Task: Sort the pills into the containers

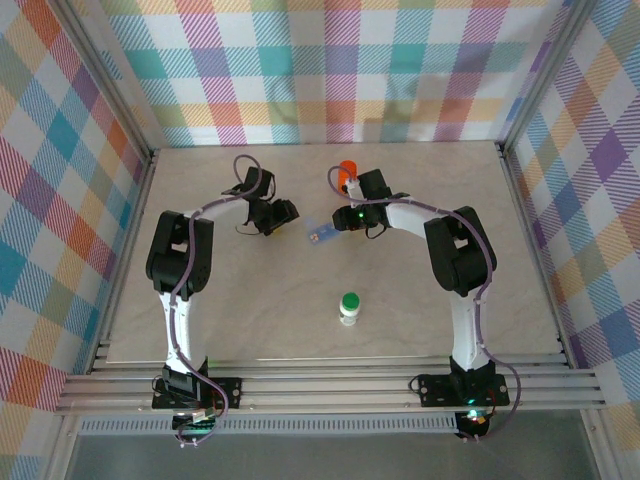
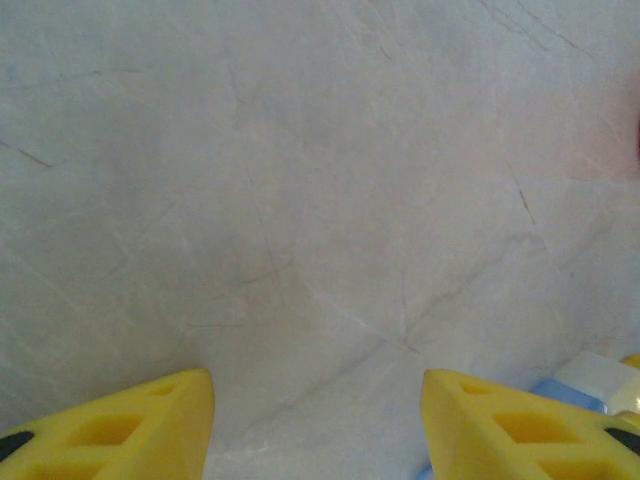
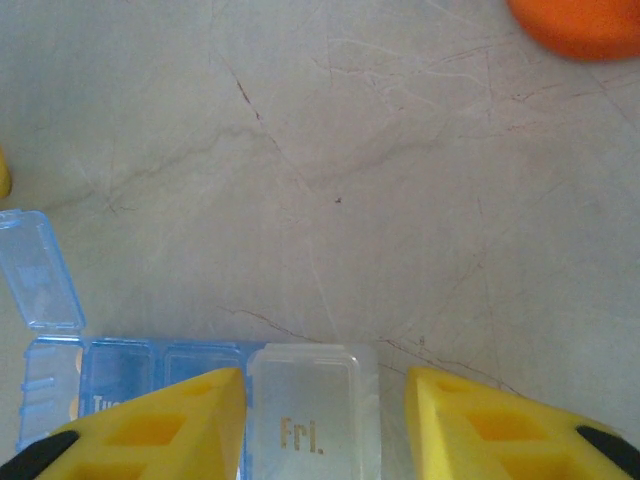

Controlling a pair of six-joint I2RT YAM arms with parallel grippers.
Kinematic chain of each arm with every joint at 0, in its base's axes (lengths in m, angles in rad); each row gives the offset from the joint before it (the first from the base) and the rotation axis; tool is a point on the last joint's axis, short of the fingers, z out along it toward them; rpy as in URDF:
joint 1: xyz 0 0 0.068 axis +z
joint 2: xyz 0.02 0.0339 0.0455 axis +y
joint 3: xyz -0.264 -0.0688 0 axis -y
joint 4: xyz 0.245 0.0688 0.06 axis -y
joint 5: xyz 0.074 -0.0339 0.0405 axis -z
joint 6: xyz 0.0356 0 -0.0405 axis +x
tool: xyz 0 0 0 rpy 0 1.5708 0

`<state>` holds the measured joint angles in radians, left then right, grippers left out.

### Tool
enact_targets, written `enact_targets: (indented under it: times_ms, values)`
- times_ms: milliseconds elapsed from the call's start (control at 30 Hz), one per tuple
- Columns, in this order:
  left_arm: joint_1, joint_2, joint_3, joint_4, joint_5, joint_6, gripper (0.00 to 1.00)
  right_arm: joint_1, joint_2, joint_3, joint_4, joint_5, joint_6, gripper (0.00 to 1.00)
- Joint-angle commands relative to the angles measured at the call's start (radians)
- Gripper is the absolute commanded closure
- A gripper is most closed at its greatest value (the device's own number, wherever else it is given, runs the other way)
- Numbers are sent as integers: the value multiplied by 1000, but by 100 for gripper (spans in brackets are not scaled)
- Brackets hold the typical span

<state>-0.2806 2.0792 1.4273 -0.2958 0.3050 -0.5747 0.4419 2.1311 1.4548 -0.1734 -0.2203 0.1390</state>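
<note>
The containers are the compartments of a pale-blue pill-box strip [image 1: 318,234] lying on the table between my two grippers. In the right wrist view its blue compartments [image 3: 130,372] lie at bottom left, one with its lid [image 3: 40,270] flipped open. A clear end compartment marked "Fri." [image 3: 312,410] lies between the yellow fingers of my right gripper [image 3: 325,385], which is open with a gap on the right side. My left gripper [image 2: 315,385] is open over bare table, with a corner of the pill-box [image 2: 590,385] beside its right finger. Some pills are in view in the open compartment.
An orange bottle [image 1: 347,170] stands just behind the right gripper [image 1: 340,217] and appears at the upper right of the right wrist view [image 3: 585,25]. A white green-capped bottle [image 1: 349,306] stands nearer the front. Checked walls enclose the table [image 1: 431,309].
</note>
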Motion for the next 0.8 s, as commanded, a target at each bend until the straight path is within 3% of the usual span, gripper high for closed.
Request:
enact_targets:
  times_ms: [0,167,533,767]
  values:
    - [-18,-35,-14,-20,83,26,44,1,11,-20,-26,-15,5,55]
    - [-20,-25,-16,3,94,29,55,1,12,-26,-26,-14,7,54]
    - [-2,-85,-135,282,172,-38,54,1,16,-41,-20,-23,9,54]
    - [14,-65,-146,436,332,-25,53,0,18,-40,-21,-30,7,54]
